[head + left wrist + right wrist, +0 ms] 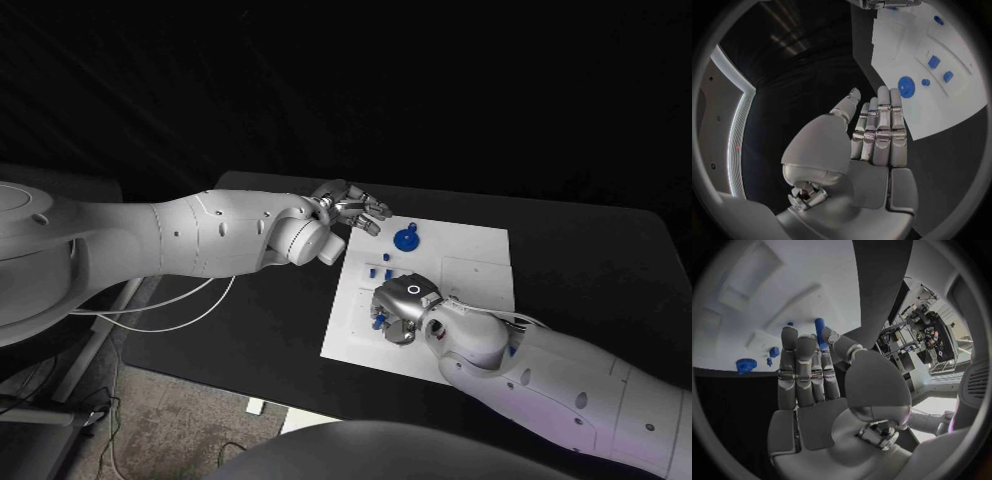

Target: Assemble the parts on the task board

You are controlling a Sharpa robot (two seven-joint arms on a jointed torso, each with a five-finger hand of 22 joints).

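Note:
The white task board [464, 300] lies in the middle of the black table. A round blue toothed part [407, 240] sits near its far left corner, with small blue parts [382, 270] just in front of it. My right hand [404, 305] hovers low over the board's near left area. In the right wrist view a blue peg [819, 329] stands pinched between the thumb and a fingertip. My left hand [353, 212] hangs beside the board's far left corner, off the plate. Its fingers [882, 122] are straight and hold nothing. The toothed part [906, 86] lies beyond them.
Shallow recesses mark the board's right half [476, 268]. Black table [591, 250] surrounds the plate, with wide room to the right. The table's left edge [173, 340] drops off near white cables.

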